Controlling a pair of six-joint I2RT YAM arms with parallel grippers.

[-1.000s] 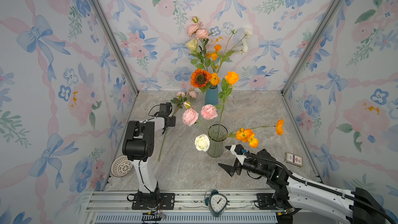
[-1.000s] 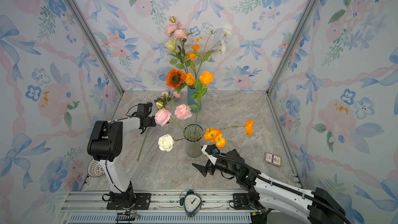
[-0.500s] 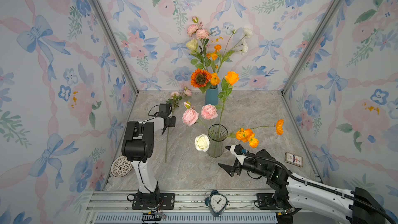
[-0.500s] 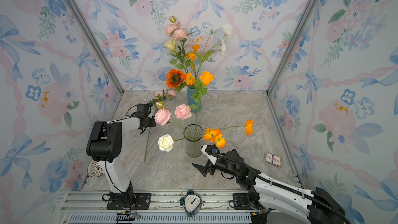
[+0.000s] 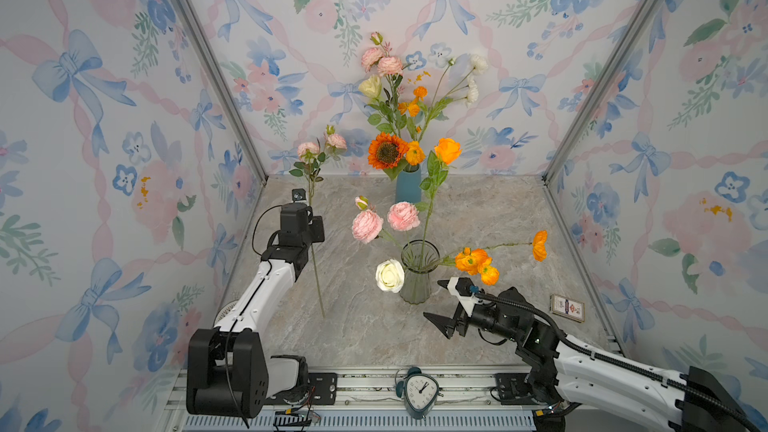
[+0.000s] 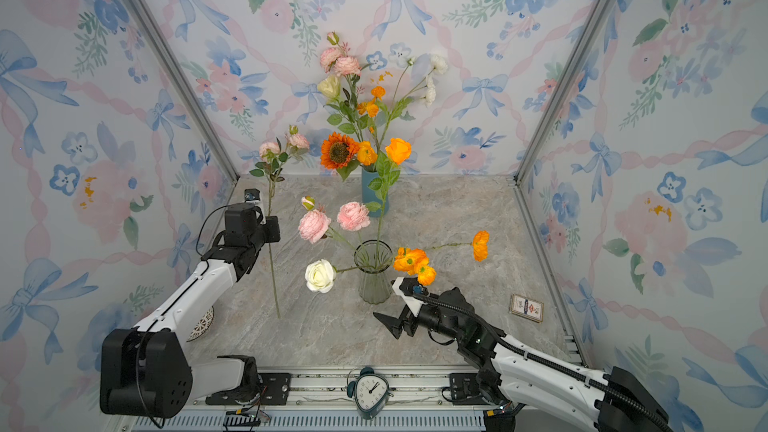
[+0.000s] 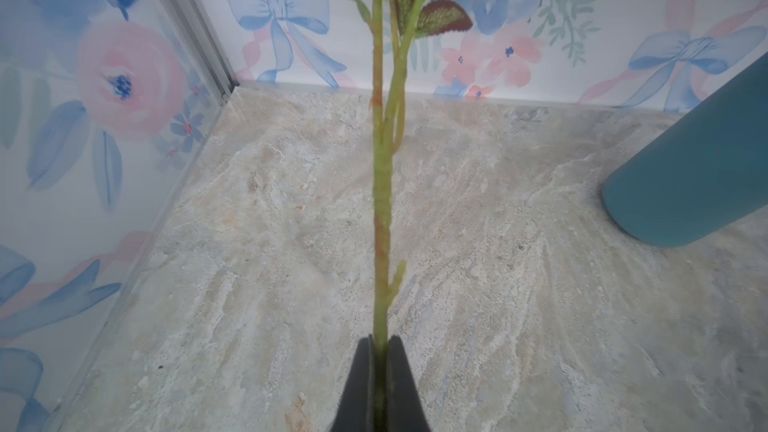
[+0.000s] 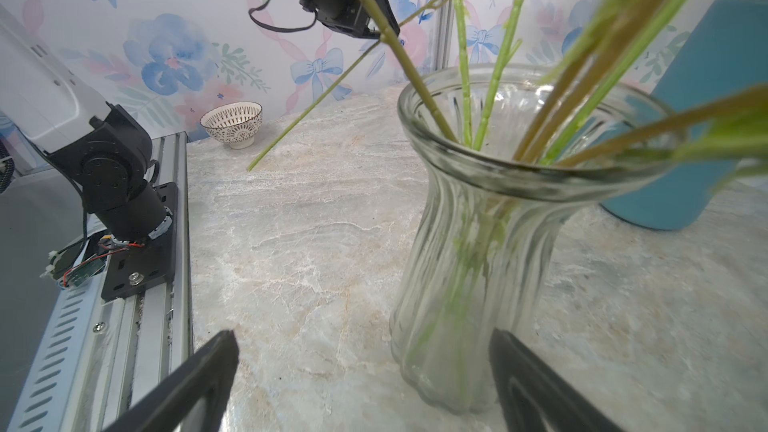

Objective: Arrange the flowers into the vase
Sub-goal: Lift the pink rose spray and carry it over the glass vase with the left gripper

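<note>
Right wrist: ribbed, waisted clear-glass vase (image 8: 478, 251)

The clock (image 5: 420, 393) has hour numbers around its white dial, small but visible. The small box (image 5: 567, 308) carries a label, too small to read.

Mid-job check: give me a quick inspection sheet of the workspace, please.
Surface: marbled tabletop; nothing spilled seen.
Job's things: glass vase holds several stems; blue vase holds a bouquet; pink-bud stem held outside both.
Clutter: patterned bowl, card box, alarm clock.
Tools: left tool shut on pink-bud stem; right tool open beside glass vase.
Cables: black cable loops at left wrist; conduit along right arm.
Surroundings: floral wallpaper walls.
</note>
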